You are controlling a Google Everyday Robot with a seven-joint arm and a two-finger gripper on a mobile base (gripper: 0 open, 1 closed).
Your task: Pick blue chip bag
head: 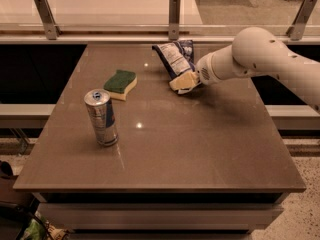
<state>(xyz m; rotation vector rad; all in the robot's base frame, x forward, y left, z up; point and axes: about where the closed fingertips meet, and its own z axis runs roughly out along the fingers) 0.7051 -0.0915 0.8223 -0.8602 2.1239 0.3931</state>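
Over the tabletop [200, 144], end effector [183, 82] touches blue chip bag [174, 58]; opening cannot be told.

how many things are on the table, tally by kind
chip bags: 1, the blue chip bag
sponges: 1, the green-and-yellow sponge
cans: 1, the drink can
total: 3
The claw is at the near end of the blue chip bag.

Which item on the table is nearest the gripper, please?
The blue chip bag: the gripper is at its lower edge; sponge and can sit farther away.
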